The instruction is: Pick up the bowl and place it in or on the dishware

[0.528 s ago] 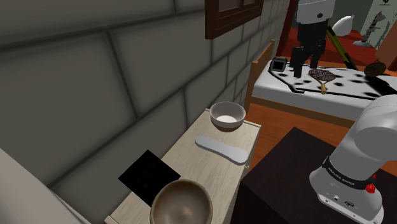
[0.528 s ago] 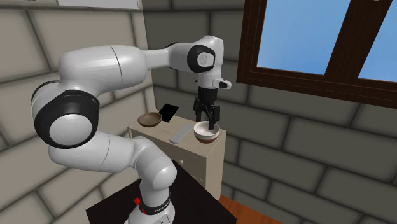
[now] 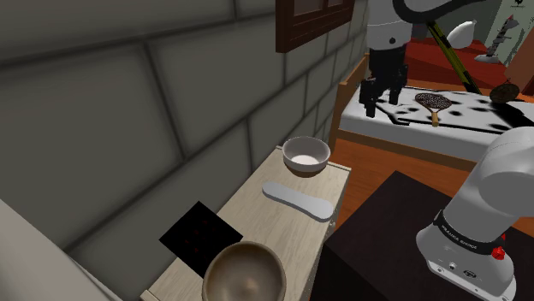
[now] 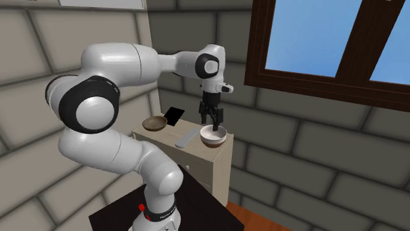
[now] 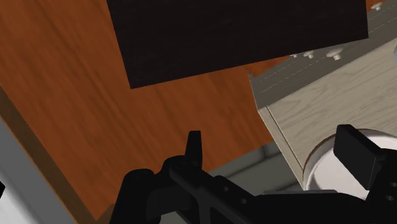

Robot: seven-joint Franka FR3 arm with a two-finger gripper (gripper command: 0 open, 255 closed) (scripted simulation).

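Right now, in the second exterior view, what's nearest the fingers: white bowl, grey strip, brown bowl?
1. White bowl, just below the fingers.
2. Grey strip, left of that bowl.
3. Brown bowl, farthest left.

Arm (image 4: 131, 62) ext'd, jaws apart

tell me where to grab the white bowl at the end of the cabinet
Probably by its rim, coming straight down: the white bowl sits upright, mouth open upward, so one finger can go inside the thin wall and one outside. The open hand hangs off to one side of it.
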